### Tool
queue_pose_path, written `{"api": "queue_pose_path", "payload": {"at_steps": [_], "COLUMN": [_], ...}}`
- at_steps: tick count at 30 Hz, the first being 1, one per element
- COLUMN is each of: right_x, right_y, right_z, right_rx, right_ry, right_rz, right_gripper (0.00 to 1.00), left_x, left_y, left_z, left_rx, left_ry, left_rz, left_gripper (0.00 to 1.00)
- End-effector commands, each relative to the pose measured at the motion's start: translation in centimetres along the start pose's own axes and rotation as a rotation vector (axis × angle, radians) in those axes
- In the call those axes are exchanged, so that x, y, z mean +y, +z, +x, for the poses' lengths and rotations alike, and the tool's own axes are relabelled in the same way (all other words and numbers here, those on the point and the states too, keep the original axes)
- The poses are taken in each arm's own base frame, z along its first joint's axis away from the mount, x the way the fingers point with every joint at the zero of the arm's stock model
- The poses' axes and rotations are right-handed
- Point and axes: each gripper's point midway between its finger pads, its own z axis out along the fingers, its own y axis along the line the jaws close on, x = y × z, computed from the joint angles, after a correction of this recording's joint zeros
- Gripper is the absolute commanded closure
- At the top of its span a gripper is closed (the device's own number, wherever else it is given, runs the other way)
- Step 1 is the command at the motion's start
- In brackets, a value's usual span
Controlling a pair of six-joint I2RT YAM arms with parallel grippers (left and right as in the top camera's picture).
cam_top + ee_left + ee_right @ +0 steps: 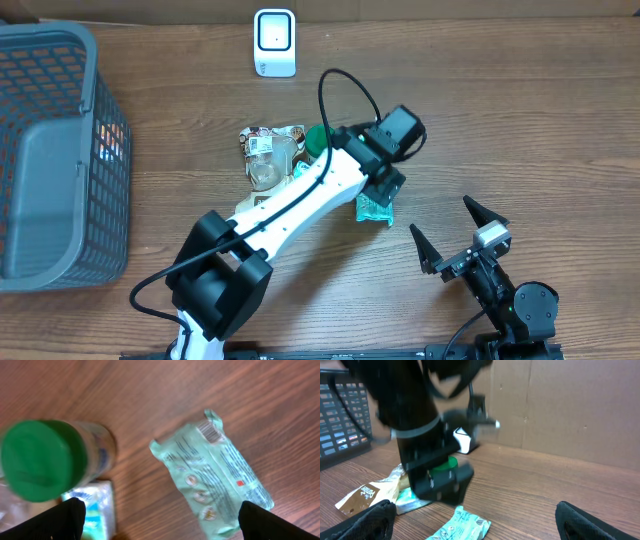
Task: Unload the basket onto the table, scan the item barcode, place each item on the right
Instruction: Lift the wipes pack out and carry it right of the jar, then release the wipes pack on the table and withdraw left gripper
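Table (520, 110) of wood grain carries everything. Basket (60, 150), grey mesh, sits at the far left edge, well apart from the work. Left arm (290, 200) reaches diagonally across the middle, and the left gripper (160, 507) hangs over the clutter with its jaws wide, one dark finger in each lower corner of its wrist view and nothing clamped between them. Right gripper (460, 245) rests low at the near right, jaws also spread and empty. Brown pouch (268, 152) lies beside the arm, with a bottle with a green cap (42, 460) standing upright next to it. Green packet (217, 482), the item to scan, lies flat on the table directly under the left gripper, off toward its right finger and apart from the bottle. Its long axis runs steeply on the diagonal in the wrist view, so the jaws would likely close across its narrower width. Scanner (274, 42), small and white, stands at the far edge, well apart, beyond the pouch and bottle. Barcode (210, 431) faces up at the packet's far end. Judgement: the left arm is plainly nearer than the right, and the bottle and pouch stand on the line from packet to scanner, so a carry would need to go over or around them.
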Motion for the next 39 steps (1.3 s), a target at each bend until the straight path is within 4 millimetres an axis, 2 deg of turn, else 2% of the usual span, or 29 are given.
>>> {"api": "queue_pose_path", "payload": {"at_steps": [1,6,7,8,9,11,12,13,16,17,21,31,39], "right_x": [0.2,0.2,0.2,0.2,0.2,0.2,0.2,0.2,0.2,0.2,0.2,0.2,0.2], "right_y": [0.0,0.0,0.0,0.0,0.0,0.0,0.0,0.0,0.0,0.0,0.0,0.0,0.0], "right_z": [0.2,0.2,0.2,0.2,0.2,0.2,0.2,0.2,0.2,0.2,0.2,0.2,0.2], "right_rx": [-0.003,-0.003,-0.003,-0.003,-0.003,-0.003,-0.003,-0.003,-0.003,-0.003,-0.003,-0.003,-0.002], "right_ry": [0.002,0.002,0.002,0.002,0.002,0.002,0.002,0.002,0.002,0.002,0.002,0.002,0.002], "right_rz": [-0.007,-0.007,-0.007,-0.007,-0.007,-0.007,-0.007,-0.007,-0.007,-0.007,-0.007,-0.007,-0.007], "right_gripper": [0.0,0.0,0.0,0.0,0.0,0.0,0.0,0.0,0.0,0.0,0.0,0.0,0.0], "left_x": [3.3,9.3,12.1,14.1,15.7,20.0,23.4,25.5,29.7,31.3,33.0,34.4,36.7], "left_y": [-5.0,-11.2,-13.6,-15.0,-16.1,-18.4,-19.8,-20.5,-21.1,-20.9,-20.7,-20.8,-21.0], "left_z": [-3.9,-5.6,-5.7,-5.5,-5.3,-4.3,-3.0,-2.0,1.0,2.5,4.1,5.4,9.1], "left_rx": [-0.109,-0.153,-0.173,-0.187,-0.199,-0.228,-0.243,-0.247,-0.225,-0.202,-0.179,-0.168,-0.106], "left_ry": [-0.088,-0.193,-0.245,-0.285,-0.33,-0.481,-0.607,-0.679,-0.845,-0.903,-0.963,-1.002,-1.094], "left_rz": [0.005,-0.027,-0.047,-0.063,-0.077,-0.116,-0.146,-0.167,-0.183,-0.168,-0.163,-0.184,-0.222], "left_gripper": [0.0,0.01,0.0,0.0,0.04,0.11,0.14,0.17,0.2,0.25,0.25,0.25,0.28]}}
